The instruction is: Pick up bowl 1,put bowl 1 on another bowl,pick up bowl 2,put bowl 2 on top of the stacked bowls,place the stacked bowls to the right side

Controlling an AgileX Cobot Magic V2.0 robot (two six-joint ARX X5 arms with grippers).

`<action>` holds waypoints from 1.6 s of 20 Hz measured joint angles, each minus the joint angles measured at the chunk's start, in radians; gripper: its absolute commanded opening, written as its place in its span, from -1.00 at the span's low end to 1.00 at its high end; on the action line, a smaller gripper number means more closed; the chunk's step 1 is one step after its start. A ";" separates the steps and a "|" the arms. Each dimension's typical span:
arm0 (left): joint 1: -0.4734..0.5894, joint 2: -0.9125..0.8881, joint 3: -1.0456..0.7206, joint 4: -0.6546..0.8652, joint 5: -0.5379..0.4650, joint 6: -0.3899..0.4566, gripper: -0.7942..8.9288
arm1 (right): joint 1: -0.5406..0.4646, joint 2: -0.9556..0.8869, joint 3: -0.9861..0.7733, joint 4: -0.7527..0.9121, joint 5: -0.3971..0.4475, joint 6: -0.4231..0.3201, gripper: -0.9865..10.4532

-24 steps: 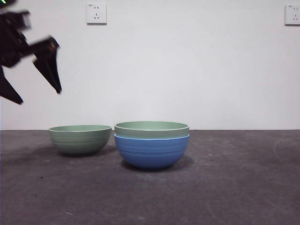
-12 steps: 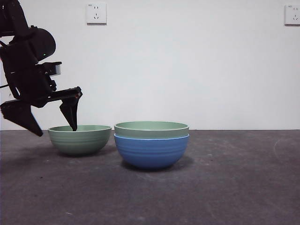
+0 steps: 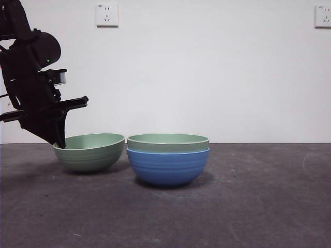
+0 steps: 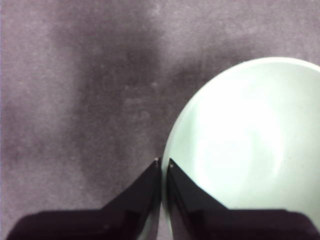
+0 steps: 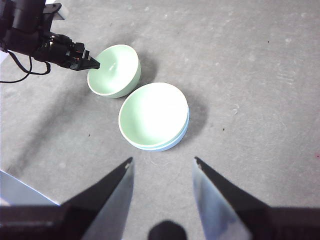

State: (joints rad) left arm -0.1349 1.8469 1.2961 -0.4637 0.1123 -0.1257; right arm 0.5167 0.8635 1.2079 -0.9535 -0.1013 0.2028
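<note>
Left gripper (image 3: 58,140): its two black jaws are pinched onto the rim of the loose green bowl (image 3: 90,151), one jaw inside and one outside, at the rim's far-left point in the front view.
Loose green bowl: tilted, the gripped side lowered and the opening leaning away from the stack; its base is on the table (image 3: 248,206), just left of the stack, the rims nearly touching.
Blue bowl (image 3: 167,166): upright near the middle of the table, ribbed, with a pale rim.
Nested green bowl (image 3: 168,141): sits inside the blue bowl, level, only its upper band showing above the blue rim.
Right gripper (image 5: 162,167): held high above the table with jaws spread apart and nothing between them, well apart from the bowls.
In the way: nothing lies between the loose bowl and the stack; the table surface around them is bare grey.
Left wrist view: the jaw tips (image 4: 164,165) meet on the pale rim of the bowl (image 4: 250,145), a thin slit between them; the stack is out of frame.
Right wrist view: shows from above the loose bowl (image 5: 116,70), the left gripper (image 5: 92,64) at its rim, and the stack (image 5: 154,116) beside it.
Wall: two white sockets (image 3: 106,15) high up.
</note>
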 measured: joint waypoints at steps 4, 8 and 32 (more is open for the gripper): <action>0.002 -0.002 0.000 -0.005 0.038 0.000 -0.85 | 0.000 0.000 0.000 -0.002 0.000 0.000 -0.49; 0.002 -0.066 0.000 -0.033 0.067 0.000 -0.85 | 0.000 0.000 0.000 -0.022 0.000 0.000 -0.49; -0.368 -0.007 0.293 -0.313 0.064 0.040 -0.85 | 0.000 0.000 0.000 -0.088 0.000 0.000 -0.49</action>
State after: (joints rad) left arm -0.5026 1.8397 1.5890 -0.7769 0.1761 -0.0860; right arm 0.5167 0.8639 1.2079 -1.0412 -0.1009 0.2028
